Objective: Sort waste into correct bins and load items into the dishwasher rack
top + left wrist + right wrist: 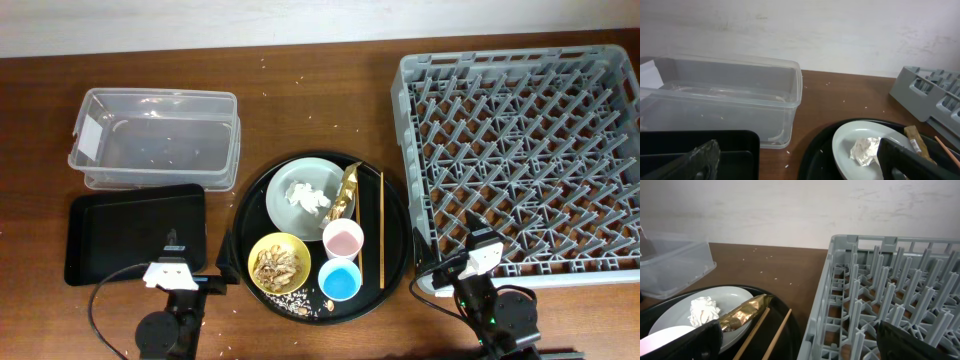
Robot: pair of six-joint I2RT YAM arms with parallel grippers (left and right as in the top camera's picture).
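Overhead view: your left gripper (172,260) and right gripper (480,248) sit at the table's (300,100) near edge; the wrist views show both with fingers (702,159) spread, holding nothing. The plate (288,215), bearing the tissue (308,196) and gold wrapper (350,190), lies on the round black tray (250,215), between the clear tub (155,150) and the rack (520,150).

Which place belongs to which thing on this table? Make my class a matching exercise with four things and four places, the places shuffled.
Things
1. tissue
2. food scraps
3. chopsticks
4. clear tub

Places
A. in the yellow bowl
B. just beyond the flat black tray
C. on the plate
D. on the round tray, right of the pink cup

Pairs: 1-C, 2-A, 3-D, 4-B.
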